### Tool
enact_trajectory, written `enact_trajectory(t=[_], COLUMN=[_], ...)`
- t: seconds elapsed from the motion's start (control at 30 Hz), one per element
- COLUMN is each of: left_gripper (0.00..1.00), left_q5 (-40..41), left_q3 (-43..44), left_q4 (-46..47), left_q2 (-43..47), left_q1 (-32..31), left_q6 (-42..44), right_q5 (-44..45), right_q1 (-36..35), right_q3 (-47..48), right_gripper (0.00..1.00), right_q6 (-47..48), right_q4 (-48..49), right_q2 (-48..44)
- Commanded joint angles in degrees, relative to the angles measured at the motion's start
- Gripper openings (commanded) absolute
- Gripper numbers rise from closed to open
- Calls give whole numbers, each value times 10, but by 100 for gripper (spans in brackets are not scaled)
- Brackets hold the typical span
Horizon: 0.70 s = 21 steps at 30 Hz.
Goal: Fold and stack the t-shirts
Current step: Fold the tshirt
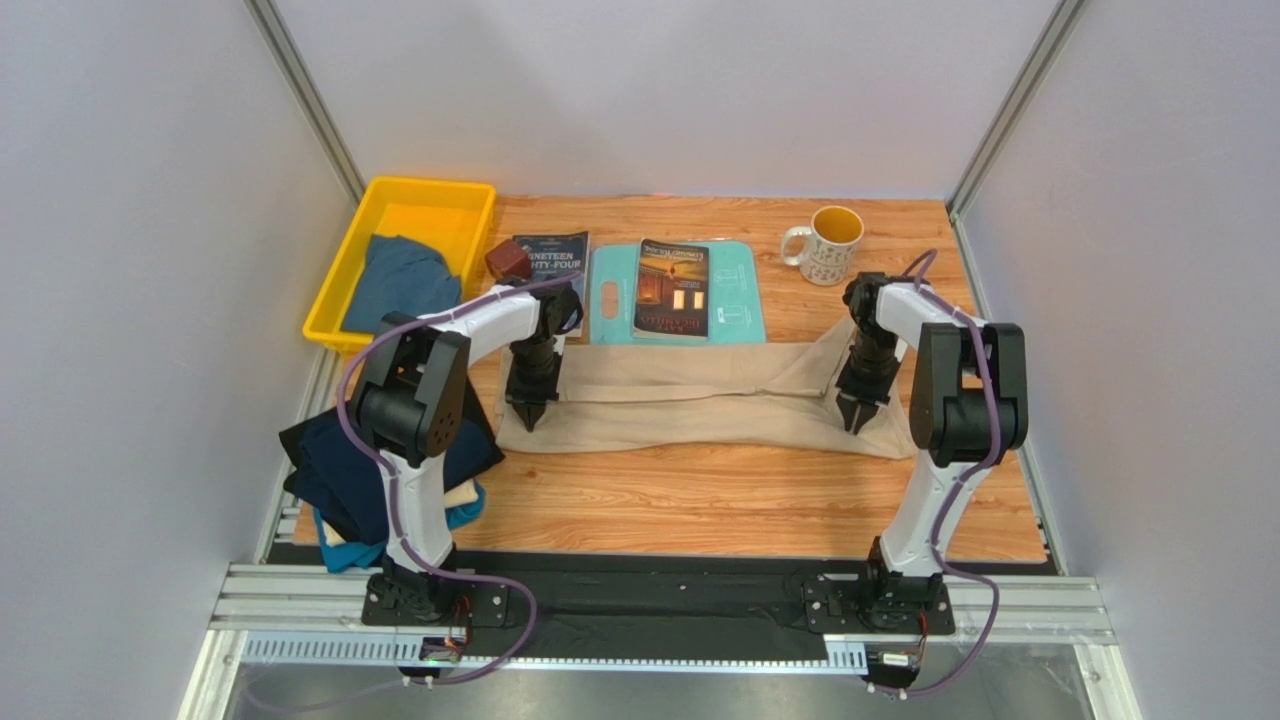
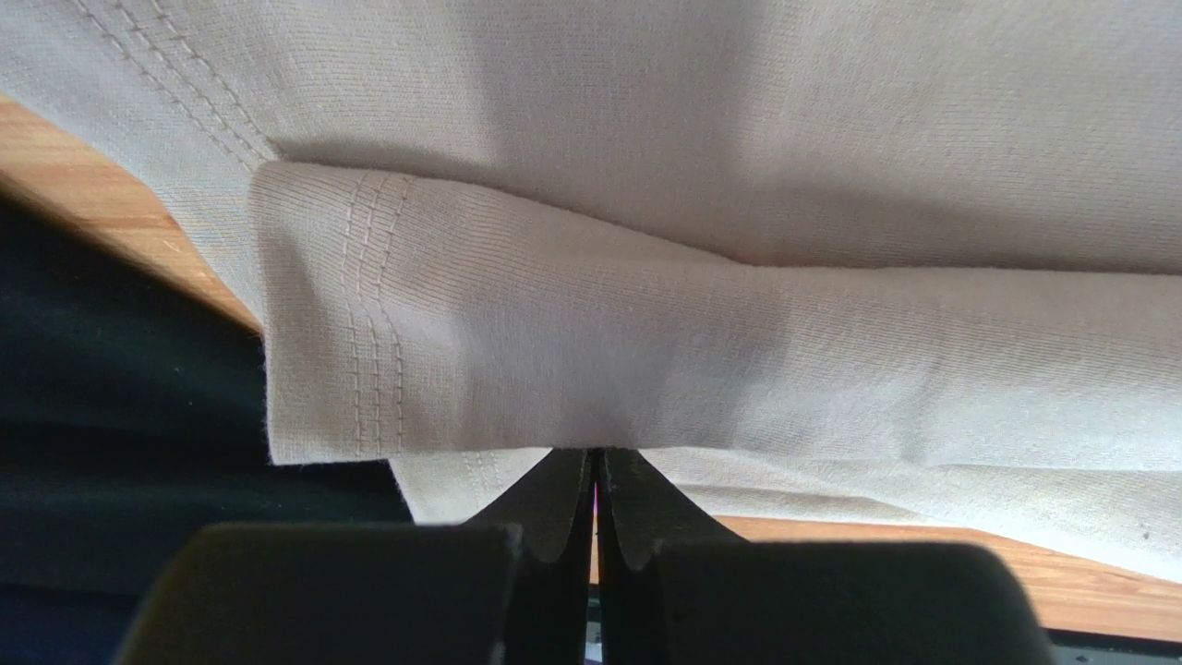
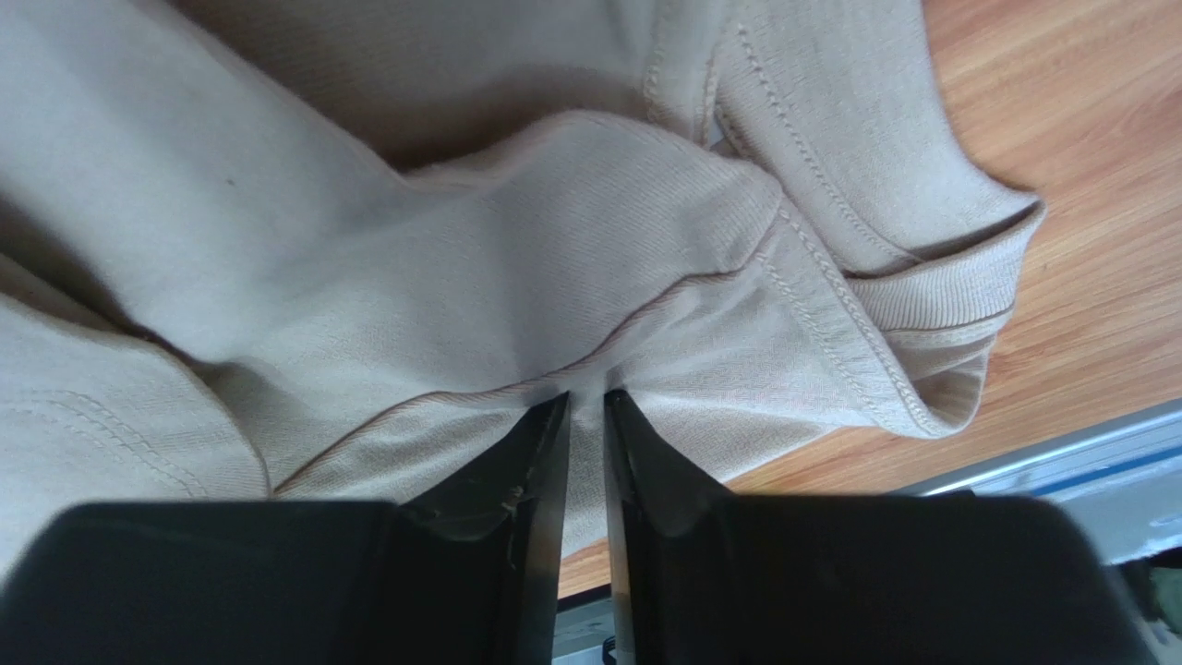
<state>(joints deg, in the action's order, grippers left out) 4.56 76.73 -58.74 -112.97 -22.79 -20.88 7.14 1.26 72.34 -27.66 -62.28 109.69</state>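
The beige t-shirt (image 1: 706, 398) lies as a long, partly folded strip across the middle of the table. My left gripper (image 1: 529, 417) is down at its left end. In the left wrist view the left gripper (image 2: 597, 450) has its jaws pressed together on the lower edge of a folded hem of the beige t-shirt (image 2: 694, 319). My right gripper (image 1: 860, 420) is at the shirt's right end. In the right wrist view the right gripper (image 3: 586, 399) is closing on a ridge of the beige t-shirt (image 3: 486, 250), with cloth showing in the narrow gap. A dark navy t-shirt (image 1: 361, 465) lies over a teal one (image 1: 353, 552) at the front left.
A yellow bin (image 1: 334, 300) at the back left holds a dusty blue t-shirt (image 1: 398, 278). Along the back stand a small brown block (image 1: 508, 263), a dark book (image 1: 549, 258), a light-teal board (image 1: 613, 300) with a second book (image 1: 672, 288) on it, and a mug (image 1: 825, 245).
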Motion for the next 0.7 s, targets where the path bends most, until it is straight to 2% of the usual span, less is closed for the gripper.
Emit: enact_trajectory(t=[0.0, 0.03, 0.13, 0.67], left_gripper=[0, 0, 0, 0], left_q5=[-3, -4, -11, -24], left_q3=[-14, -16, -25, -108], left_q4=[-12, -13, -11, 0], left_q2=[6, 6, 2, 25], left_q1=[-1, -1, -1, 8], left_q6=[2, 3, 2, -8], right_q5=[62, 64, 72, 135], right_q1=[0, 0, 0, 37], right_q3=[23, 25, 33, 59], right_gripper=[17, 10, 1, 0], right_q6=[-11, -11, -7, -6], right_q4=[23, 23, 19, -14], right_q2=[39, 41, 49, 60])
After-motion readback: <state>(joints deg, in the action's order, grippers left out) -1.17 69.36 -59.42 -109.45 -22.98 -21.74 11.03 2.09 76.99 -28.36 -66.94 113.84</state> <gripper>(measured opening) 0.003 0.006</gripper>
